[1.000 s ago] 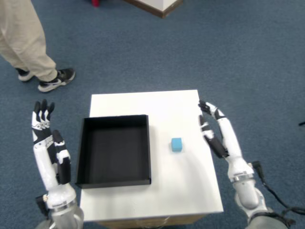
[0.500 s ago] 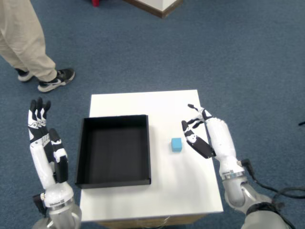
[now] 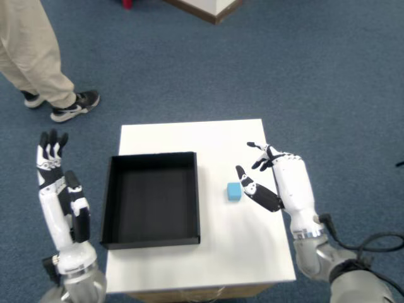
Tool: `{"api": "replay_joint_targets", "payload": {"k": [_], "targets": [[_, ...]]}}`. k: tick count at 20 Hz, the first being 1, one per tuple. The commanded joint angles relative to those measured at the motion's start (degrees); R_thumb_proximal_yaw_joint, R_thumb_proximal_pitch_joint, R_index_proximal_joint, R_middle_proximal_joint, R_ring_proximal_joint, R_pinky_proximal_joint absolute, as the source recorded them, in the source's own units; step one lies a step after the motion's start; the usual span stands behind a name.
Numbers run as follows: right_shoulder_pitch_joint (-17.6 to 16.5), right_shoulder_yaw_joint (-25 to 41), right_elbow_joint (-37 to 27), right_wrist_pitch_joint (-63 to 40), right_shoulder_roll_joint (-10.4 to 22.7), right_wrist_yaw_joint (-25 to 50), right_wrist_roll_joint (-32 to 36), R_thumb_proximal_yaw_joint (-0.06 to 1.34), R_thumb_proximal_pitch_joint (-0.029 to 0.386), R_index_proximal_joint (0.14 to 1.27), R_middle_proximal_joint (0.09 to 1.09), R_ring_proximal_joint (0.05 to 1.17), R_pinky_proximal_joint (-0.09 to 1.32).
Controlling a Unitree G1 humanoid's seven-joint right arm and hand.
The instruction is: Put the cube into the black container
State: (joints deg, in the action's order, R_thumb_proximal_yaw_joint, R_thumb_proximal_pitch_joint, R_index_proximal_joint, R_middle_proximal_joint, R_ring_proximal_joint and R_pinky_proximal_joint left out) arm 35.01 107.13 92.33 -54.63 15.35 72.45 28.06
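Note:
A small light-blue cube (image 3: 234,191) rests on the white table (image 3: 214,142), just right of the black container (image 3: 151,199). The container is a square open tray and holds nothing that I can see. My right hand (image 3: 278,180) hovers over the table's right side, fingers partly open, palm turned toward the cube. Its thumb tip is still well above the cube's height, not touching. The left hand (image 3: 60,196) is raised off the table's left edge, fingers up, holding nothing.
A person's legs in beige trousers and dark shoes (image 3: 74,104) stand on the blue carpet at the upper left. A wooden-edged piece of furniture (image 3: 208,7) sits at the top. A black cable (image 3: 372,243) trails by my right forearm.
My right hand has swung in from the table's right edge toward the cube, rotating its palm inward and partly closing its fingers. The cube and the container have not moved.

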Motion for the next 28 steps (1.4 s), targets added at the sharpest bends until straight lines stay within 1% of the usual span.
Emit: {"api": "replay_joint_targets", "payload": {"k": [1,5,8,13,14,16,22,28], "targets": [[3.6,1.3,-0.8,2.2,2.1,5.7,-0.8,0.54,0.105,0.5,0.94,1.02,1.02],[2.9,3.3,-3.7,7.7,4.0,7.9,-2.7,0.57,0.085,0.53,0.95,1.04,1.09],[2.1,3.5,-5.8,12.3,5.0,6.8,-2.9,0.6,0.071,0.55,0.92,1.05,1.14],[2.2,3.5,-7.9,15.8,5.5,5.3,-2.7,0.61,0.042,0.59,0.91,1.05,1.16],[2.1,3.6,-8.1,17.5,5.5,3.4,-2.7,0.61,0.036,0.6,0.9,1.05,1.16],[2.1,3.5,-8.5,19.5,5.2,1.3,-2.4,0.61,0.027,0.6,0.9,1.05,1.16],[3.0,2.8,-9.0,21.9,3.7,-0.7,-1.7,0.59,0.0,0.62,0.91,1.06,1.18],[3.5,4.1,-9.0,25.2,2.1,-3.2,-2.8,0.55,-0.009,0.62,0.91,1.07,1.2]]}}
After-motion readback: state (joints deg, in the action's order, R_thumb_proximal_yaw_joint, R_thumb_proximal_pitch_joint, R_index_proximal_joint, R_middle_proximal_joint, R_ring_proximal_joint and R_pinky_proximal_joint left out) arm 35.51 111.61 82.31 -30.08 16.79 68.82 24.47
